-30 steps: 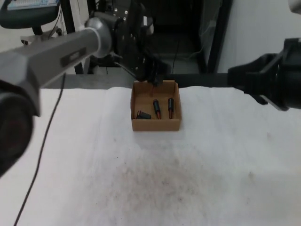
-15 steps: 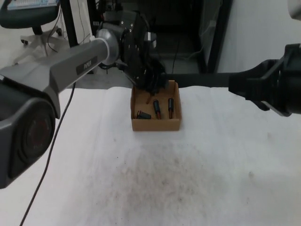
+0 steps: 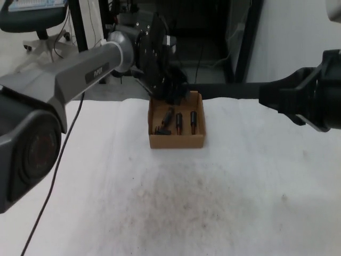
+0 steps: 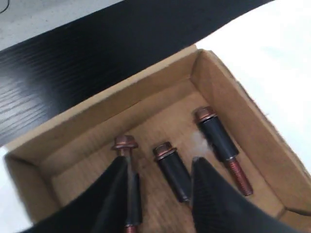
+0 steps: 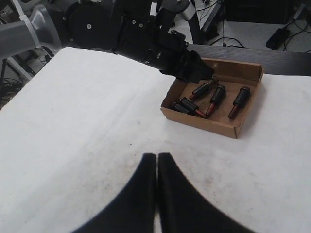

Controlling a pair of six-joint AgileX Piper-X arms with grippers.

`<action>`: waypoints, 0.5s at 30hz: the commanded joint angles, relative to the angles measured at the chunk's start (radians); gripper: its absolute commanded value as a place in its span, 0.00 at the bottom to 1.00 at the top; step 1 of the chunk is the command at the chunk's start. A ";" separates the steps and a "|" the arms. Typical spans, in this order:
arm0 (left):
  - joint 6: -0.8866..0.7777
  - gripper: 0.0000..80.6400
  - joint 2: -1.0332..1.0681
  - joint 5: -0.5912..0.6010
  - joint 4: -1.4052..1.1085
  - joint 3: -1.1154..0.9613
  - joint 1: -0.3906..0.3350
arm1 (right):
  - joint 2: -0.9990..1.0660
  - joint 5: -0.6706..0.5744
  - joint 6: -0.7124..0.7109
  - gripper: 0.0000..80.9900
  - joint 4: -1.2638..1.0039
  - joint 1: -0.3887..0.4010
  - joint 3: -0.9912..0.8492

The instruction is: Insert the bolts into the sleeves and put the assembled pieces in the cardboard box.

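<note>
Left gripper hangs right over the cardboard box, fingers spread and empty. Four bolt-and-sleeve pieces lie inside. Right gripper is pinched together, well apart from the box. A sloppy lift-out could snag a piece or drag the box.

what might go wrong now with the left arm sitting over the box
1. The left end effector is open just over the cardboard box, with one finger right beside an assembled piece. Lifting away might snag that piece and drag it out.
2. In the high view the arm hangs close to the box's far wall, so a sideways retreat may shove the box.
</note>
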 commanded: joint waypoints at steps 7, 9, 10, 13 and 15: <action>0.034 0.00 -0.233 -0.210 0.453 0.045 0.014 | -0.011 0.000 -0.039 0.01 0.019 -0.002 -0.001; 0.064 0.00 -0.288 -0.210 0.482 0.137 0.014 | -0.011 0.042 -0.044 0.01 0.064 -0.002 -0.001; 0.064 0.00 -0.335 -0.210 0.480 0.207 0.014 | -0.011 0.082 -0.067 0.01 0.094 -0.002 -0.001; 0.027 0.00 -0.485 -0.207 0.396 0.460 0.014 | -0.018 0.165 -0.114 0.01 0.199 -0.002 -0.001; -0.009 0.00 -0.626 -0.193 0.280 0.671 0.013 | -0.035 0.166 -0.127 0.01 0.239 -0.002 0.004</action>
